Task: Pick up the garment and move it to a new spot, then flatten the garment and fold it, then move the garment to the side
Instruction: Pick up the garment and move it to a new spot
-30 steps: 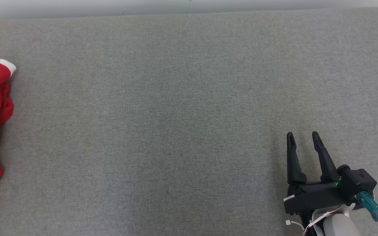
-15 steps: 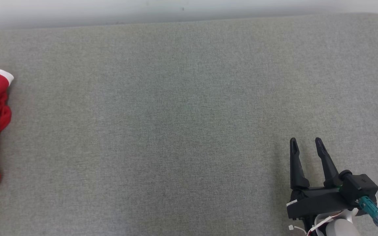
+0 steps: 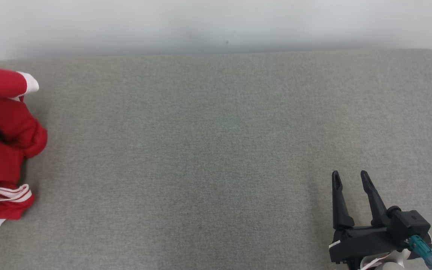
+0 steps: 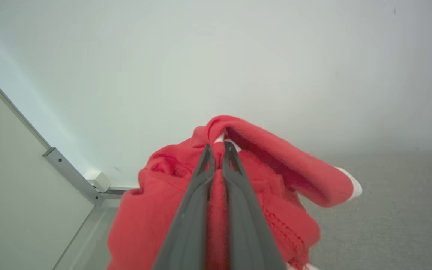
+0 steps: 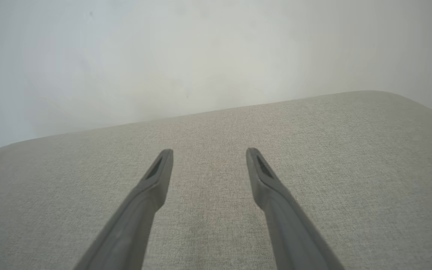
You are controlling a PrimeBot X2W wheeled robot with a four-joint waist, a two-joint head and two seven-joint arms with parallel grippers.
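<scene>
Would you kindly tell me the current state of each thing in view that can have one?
Red garment: crumpled, not yet flattened or folded, a fold pinched by the left gripper.
Left gripper: shut on the red garment.
Right gripper: open, holding nothing, over the grey surface.
</scene>
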